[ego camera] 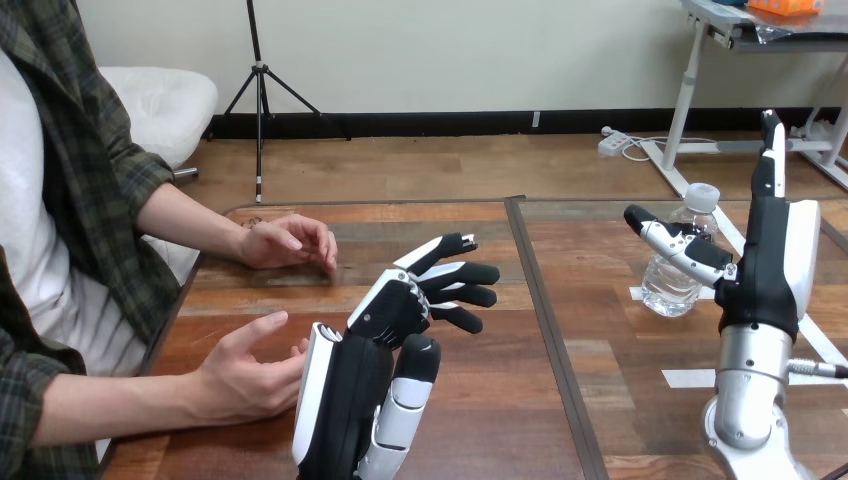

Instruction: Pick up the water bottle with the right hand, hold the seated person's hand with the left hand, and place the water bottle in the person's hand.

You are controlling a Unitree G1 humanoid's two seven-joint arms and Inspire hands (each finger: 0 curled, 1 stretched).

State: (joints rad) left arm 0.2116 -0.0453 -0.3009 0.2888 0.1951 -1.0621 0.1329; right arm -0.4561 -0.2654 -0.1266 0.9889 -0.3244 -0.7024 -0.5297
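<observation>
Nearest, at the bottom centre, the left hand (385, 350) rises with its fingers loosely spread and pointing right, holding nothing. The person's hand at the lower left (240, 375) lies open just beside its white back (whether they touch, I cannot tell). The person's other hand (290, 243) rests on the table (560, 400) at the upper left.

At the right of the frame the water bottle (672, 285) stands upright. The right hand (765, 260) is just beside it, fingers straight up and thumb stretched across the bottle's front, not closed.

The step in hand looks like the pickup. It should go best if the palm comes square to the bottle's middle before the fingers curl, so it doesn't tip.
</observation>
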